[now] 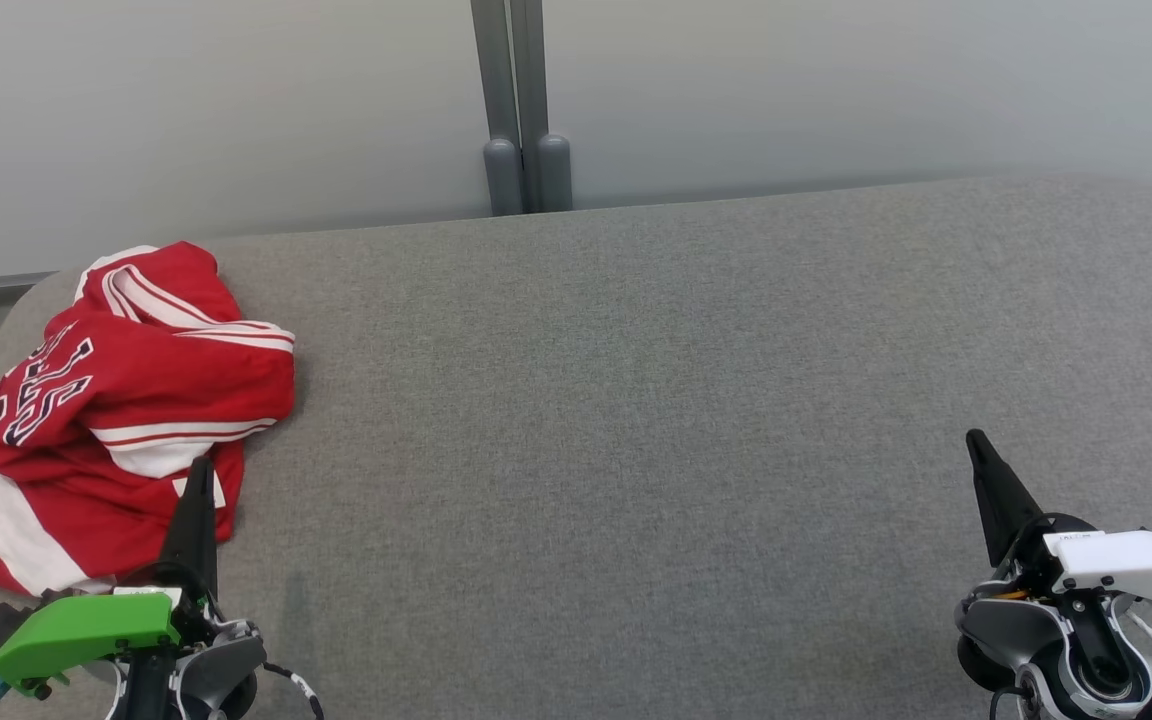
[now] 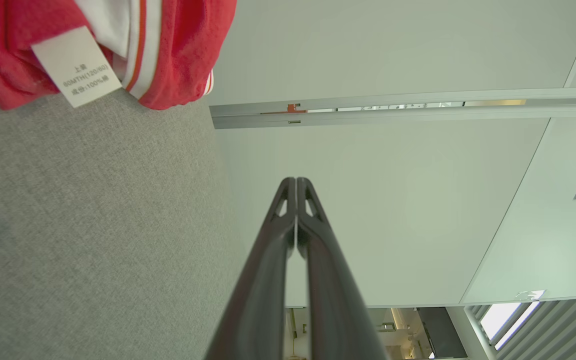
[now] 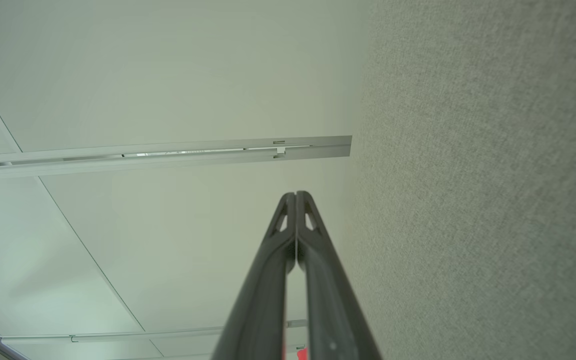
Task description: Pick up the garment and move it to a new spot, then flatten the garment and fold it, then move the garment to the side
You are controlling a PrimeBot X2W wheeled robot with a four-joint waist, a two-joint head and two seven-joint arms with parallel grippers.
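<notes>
A robot in two colours
Behind dark tapered jaws: left gripper point(image 1: 200, 468) green-capped, right gripper point(image 1: 976, 442) white-capped with black screws.

The garment point(image 1: 106, 400) is a red jersey with white bands edged in thin stripes and dark, white-outlined lettering across one panel. It lies crumpled in a loose heap rather than spread flat. It sits on the grey fabric worktop point(image 1: 636, 400) against the left edge, reaching from close to the far left corner back toward the near edge. A white sewn-in label point(image 2: 75, 67) with small printed text hangs out at its near side.
</notes>
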